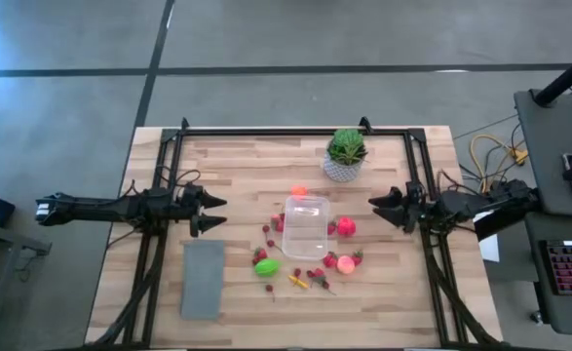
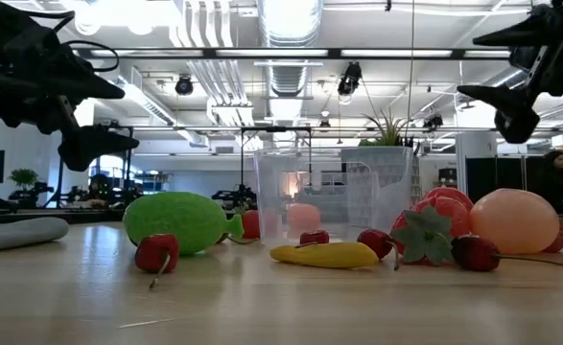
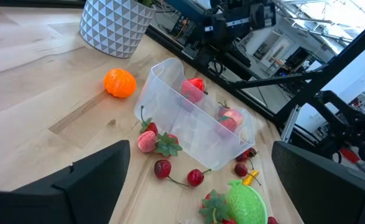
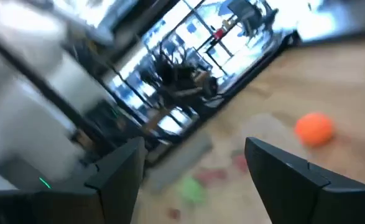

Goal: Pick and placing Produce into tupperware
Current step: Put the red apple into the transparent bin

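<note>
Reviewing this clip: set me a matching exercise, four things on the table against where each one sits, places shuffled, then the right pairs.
Things:
1. orange ball
2. potted plant
3. grey rectangle
4. green piece

Places:
A. flat on the table below the left gripper in the high view
B. beside the clear tub's far short end
C. far edge of the table, right of centre
D. near the tub's front left corner, among red berries

Pairs: 1-B, 2-C, 3-A, 4-D
</note>
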`<action>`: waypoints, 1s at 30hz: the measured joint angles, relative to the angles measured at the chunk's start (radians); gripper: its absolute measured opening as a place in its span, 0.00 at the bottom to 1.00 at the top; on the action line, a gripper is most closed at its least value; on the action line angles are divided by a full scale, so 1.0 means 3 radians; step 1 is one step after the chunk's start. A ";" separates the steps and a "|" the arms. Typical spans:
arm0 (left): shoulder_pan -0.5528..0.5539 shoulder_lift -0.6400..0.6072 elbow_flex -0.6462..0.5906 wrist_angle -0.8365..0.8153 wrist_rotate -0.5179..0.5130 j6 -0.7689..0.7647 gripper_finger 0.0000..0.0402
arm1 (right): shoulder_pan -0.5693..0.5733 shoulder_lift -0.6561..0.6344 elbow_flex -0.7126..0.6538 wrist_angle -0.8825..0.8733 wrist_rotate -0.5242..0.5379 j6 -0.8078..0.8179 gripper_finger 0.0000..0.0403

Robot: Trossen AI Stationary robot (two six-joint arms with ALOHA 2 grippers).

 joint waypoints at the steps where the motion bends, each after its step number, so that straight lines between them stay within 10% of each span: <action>1: 0.0000 0.0000 0.0000 0.0000 0.0001 0.0000 0.94 | -0.0001 0.0010 -0.0001 0.0028 0.0006 0.0135 0.67; 15: 0.0000 0.0000 0.0000 -0.0001 0.0000 0.0001 0.94 | -0.0071 0.0822 0.0003 0.2853 0.0631 -0.0942 0.67; 26: 0.0000 0.0000 0.0000 0.0033 -0.0085 0.0259 0.94 | -0.0085 0.1559 0.0367 0.2864 0.1022 -0.1248 0.67; 30: 0.0001 0.0000 0.0000 0.0434 -0.0140 -0.0478 0.94 | -0.0085 0.1792 0.0754 0.2866 0.1153 -0.0960 0.67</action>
